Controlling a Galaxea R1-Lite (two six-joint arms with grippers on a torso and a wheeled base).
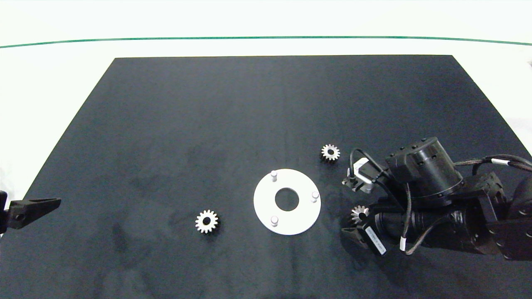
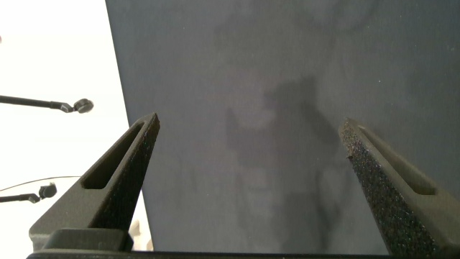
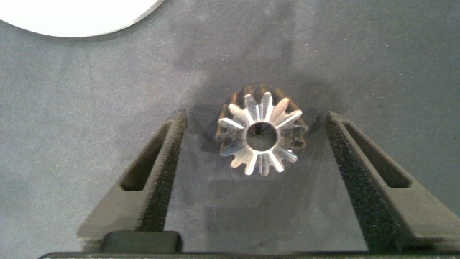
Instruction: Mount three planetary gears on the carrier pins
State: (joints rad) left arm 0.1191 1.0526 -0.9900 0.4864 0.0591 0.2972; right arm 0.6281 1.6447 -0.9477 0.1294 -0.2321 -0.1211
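The white ring disc (image 1: 291, 220) lies on the black mat, and its three carrier pins (image 1: 273, 175) (image 1: 315, 195) (image 1: 274, 220) are bare. One silver gear (image 1: 206, 221) lies left of the disc, a second gear (image 1: 331, 152) lies to its upper right. The third gear (image 1: 360, 214) (image 3: 260, 132) lies right of the disc, between the fingers of my right gripper (image 1: 353, 224) (image 3: 255, 180). That gripper is open, its pads on either side of the gear with gaps. My left gripper (image 1: 50, 203) (image 2: 248, 155) is open at the mat's left edge over bare mat.
The black mat (image 1: 232, 116) covers most of the white table (image 1: 54, 83); a green line (image 1: 266, 37) runs across the table's far side. A rim of the white disc (image 3: 72, 18) shows in the right wrist view beyond the gear.
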